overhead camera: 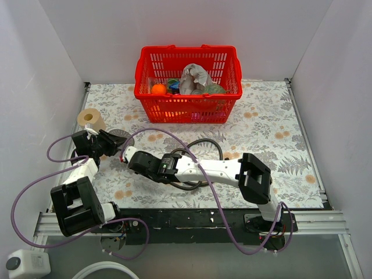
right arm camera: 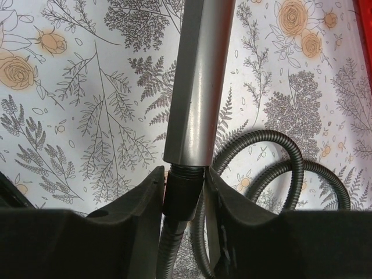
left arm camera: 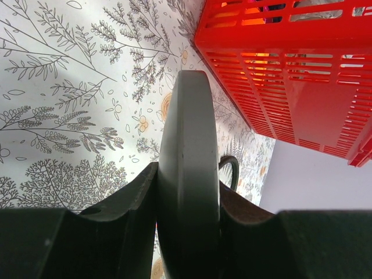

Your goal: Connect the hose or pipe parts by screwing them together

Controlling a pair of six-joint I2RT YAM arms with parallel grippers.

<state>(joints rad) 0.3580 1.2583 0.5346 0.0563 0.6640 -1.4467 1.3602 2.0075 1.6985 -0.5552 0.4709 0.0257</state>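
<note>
right gripper (right arm camera: 185,177) is hugging the nut (right arm camera: 181,200), gripping or not you cannot tell, left gripper (left arm camera: 187,177) is clamping the head (left arm camera: 186,128), so be keeping nut square to handle (right arm camera: 197,81) while twisting.

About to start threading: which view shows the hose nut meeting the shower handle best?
Right wrist: close up, the hose nut sits at the end of the handle, inside the right claw. Top external hides it under that claw. Left wrist shows only the shower head, edge-on in the left claw.
</note>
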